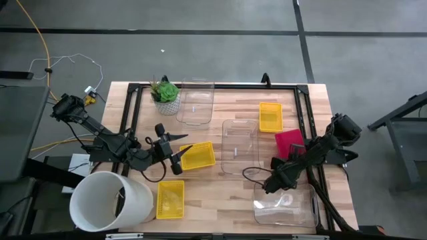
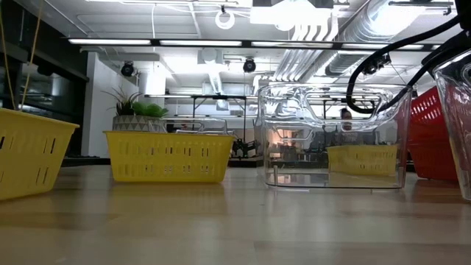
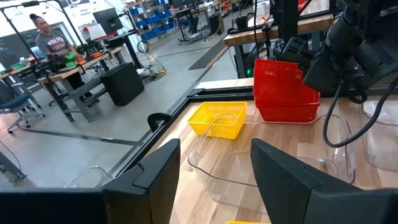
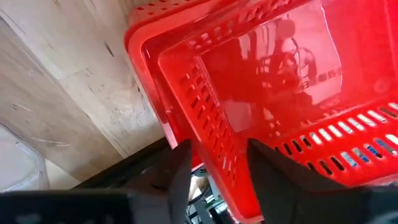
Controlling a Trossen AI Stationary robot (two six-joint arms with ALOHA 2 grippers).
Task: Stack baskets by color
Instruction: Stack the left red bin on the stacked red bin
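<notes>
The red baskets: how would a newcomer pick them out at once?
Start at the table's right edge in the high view. Two nested red baskets sit there, the right gripper straddling a mesh wall. Every other basket is yellow or clear.

The red mesh-sided plastic baskets are partly covered by the right arm in the high view. The big white cylindrical tub hides the near-left table corner; the low view's left edge crops a yellow mesh basket.

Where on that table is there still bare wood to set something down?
Bare wood lies between the plant and the left yellow basket, and along the near edge between the front yellow basket and front clear basket. The right side, around the red baskets, is crowded.
</notes>
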